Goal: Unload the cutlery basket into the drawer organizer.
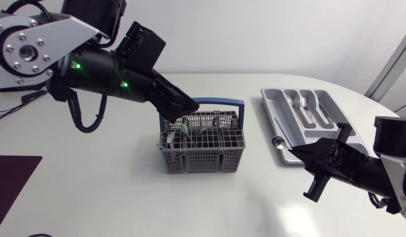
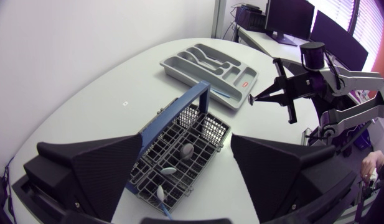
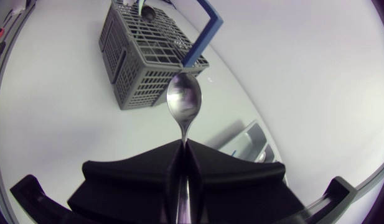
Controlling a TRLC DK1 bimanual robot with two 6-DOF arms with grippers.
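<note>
Inside one basket (image 1: 203, 160) lie three utensils (image 2: 187, 149); right jaws pinch one spoon (image 3: 184, 99).

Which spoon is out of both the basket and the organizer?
The spoon clamped by its handle in the right gripper; the others sit in the basket or organizer.

TABLE, MID-UNLOADING: Your grey mesh cutlery basket (image 1: 203, 160) stands upright at mid-table, its blue handle (image 1: 219, 103) raised. A few loose spoons (image 2: 187, 149) and a greenish piece (image 1: 183, 128) lie in its compartments. Well apart to its right, the grey drawer organizer (image 1: 271, 105) lies flat, with several stowed utensils (image 1: 303, 103) in its slots. One metal spoon (image 3: 183, 99) juts bowl-first from your right gripper (image 3: 183, 144), clamped by its handle, near the organizer's corner.
</note>
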